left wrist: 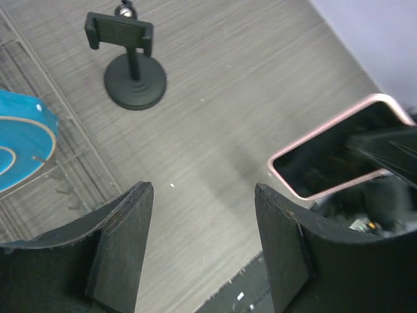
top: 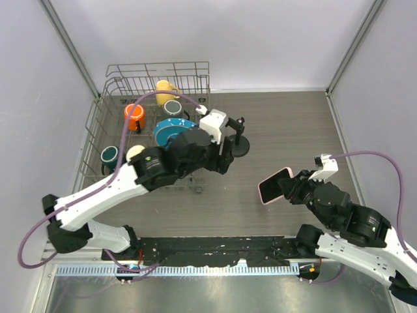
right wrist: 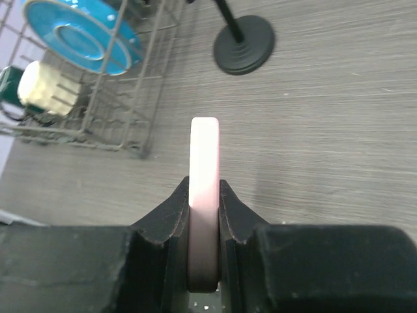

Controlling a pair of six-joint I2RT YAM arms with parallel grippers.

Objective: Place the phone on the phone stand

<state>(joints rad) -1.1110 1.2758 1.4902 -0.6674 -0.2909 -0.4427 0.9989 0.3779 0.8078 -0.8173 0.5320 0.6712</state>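
Note:
The phone (top: 274,185), black screen with a pale pink case, is held above the table right of centre. My right gripper (top: 291,187) is shut on its right end. In the right wrist view the phone (right wrist: 204,163) stands edge-on between the fingers of the right gripper (right wrist: 204,190). The phone stand (top: 239,145), black with a disc base and a clamp cradle, stands on the table behind and left of the phone. It shows in the left wrist view (left wrist: 133,72), and its base shows in the right wrist view (right wrist: 244,45). My left gripper (top: 225,160) hovers beside the stand, open and empty (left wrist: 203,190). The phone (left wrist: 339,156) lies to its right.
A wire dish rack (top: 158,64) fills the back left, holding a blue plate (top: 171,130), an orange mug (top: 133,116), a yellow mug (top: 164,90) and other mugs. Its corner shows in the right wrist view (right wrist: 140,140). A black mounting strip (top: 215,248) runs along the near edge.

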